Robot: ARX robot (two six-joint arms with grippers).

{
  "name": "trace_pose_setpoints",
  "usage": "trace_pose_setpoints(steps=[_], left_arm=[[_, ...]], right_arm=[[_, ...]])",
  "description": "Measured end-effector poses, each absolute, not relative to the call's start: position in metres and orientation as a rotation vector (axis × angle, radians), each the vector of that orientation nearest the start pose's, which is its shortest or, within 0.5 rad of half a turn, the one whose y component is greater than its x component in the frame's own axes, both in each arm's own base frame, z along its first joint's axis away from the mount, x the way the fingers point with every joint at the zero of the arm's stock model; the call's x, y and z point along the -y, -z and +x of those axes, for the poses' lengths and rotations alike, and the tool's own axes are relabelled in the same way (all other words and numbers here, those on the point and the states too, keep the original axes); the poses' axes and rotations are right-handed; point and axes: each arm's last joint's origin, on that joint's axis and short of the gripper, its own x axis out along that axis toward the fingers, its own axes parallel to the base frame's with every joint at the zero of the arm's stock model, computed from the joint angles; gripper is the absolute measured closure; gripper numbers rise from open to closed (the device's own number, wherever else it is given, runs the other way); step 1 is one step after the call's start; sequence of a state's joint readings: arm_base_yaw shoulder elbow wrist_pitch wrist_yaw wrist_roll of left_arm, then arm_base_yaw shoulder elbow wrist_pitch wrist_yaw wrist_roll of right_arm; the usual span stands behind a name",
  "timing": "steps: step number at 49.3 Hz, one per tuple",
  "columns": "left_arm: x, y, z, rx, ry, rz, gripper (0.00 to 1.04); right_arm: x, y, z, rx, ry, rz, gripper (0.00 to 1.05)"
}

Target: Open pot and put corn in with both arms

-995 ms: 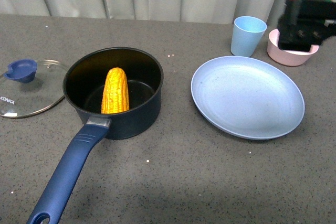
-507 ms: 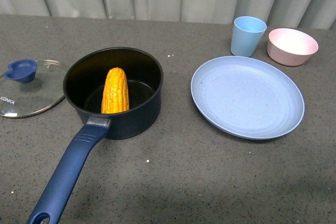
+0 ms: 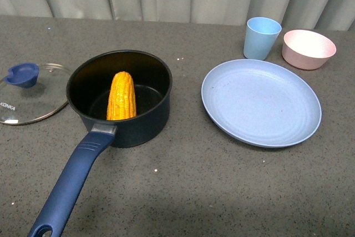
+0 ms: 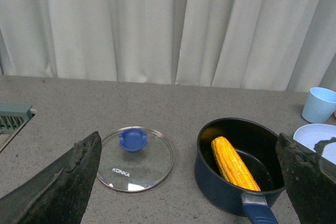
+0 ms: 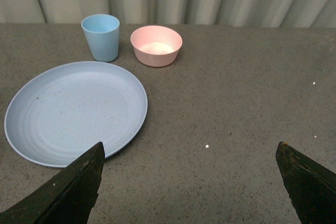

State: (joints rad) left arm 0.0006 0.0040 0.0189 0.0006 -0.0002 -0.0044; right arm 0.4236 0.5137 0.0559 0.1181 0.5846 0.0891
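Observation:
The dark navy pot stands uncovered on the grey table, its long blue handle reaching toward the near edge. A yellow corn cob leans inside it, tip up against the far wall. The glass lid with its blue knob lies flat on the table just left of the pot. Neither arm shows in the front view. In the left wrist view, my left gripper hangs open, held level, short of the lid and pot. My right gripper is open over bare table, holding nothing.
A light blue plate lies right of the pot. Behind it stand a light blue cup and a pink bowl. Pale curtains close off the far edge. A grey-green vent-like piece sits at the table's far left.
One second ago a black arm covered the pink bowl at the back right of the front view. It has since left that view. Pot, corn and lid have not moved.

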Motion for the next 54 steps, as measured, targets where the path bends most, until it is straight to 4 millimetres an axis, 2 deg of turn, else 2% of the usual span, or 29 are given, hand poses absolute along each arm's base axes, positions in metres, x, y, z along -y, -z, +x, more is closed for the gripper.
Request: trace_pose_setpoints(steps=[10, 23, 25, 30, 34, 51, 54], left_arm=[[0.0, -0.17, 0.097, 0.015, -0.001, -0.005, 0.06], [0.0, -0.17, 0.097, 0.015, -0.001, -0.005, 0.06], [0.0, -0.17, 0.097, 0.015, -0.001, -0.005, 0.06], [0.0, -0.17, 0.097, 0.016, 0.0, -0.004, 0.06], [0.0, -0.17, 0.097, 0.016, -0.001, -0.004, 0.06], [0.0, -0.17, 0.097, 0.016, 0.0, -0.004, 0.06], [0.0, -0.17, 0.097, 0.016, -0.001, -0.004, 0.06]], right_arm=[[-0.035, -0.153, 0.113, -0.198, 0.163, -0.066, 0.09], [-0.035, -0.151, 0.112, -0.189, 0.149, -0.078, 0.1], [-0.035, -0.152, 0.112, -0.142, 0.097, -0.049, 0.14], [-0.031, -0.169, 0.112, 0.02, -0.009, 0.018, 0.3], [-0.024, -0.168, 0.109, 0.008, -0.012, 0.009, 0.48], [-0.012, -0.165, 0.098, 0.002, -0.007, 0.004, 0.99], [-0.008, -0.165, 0.098, 0.0, -0.029, 0.001, 1.03]])
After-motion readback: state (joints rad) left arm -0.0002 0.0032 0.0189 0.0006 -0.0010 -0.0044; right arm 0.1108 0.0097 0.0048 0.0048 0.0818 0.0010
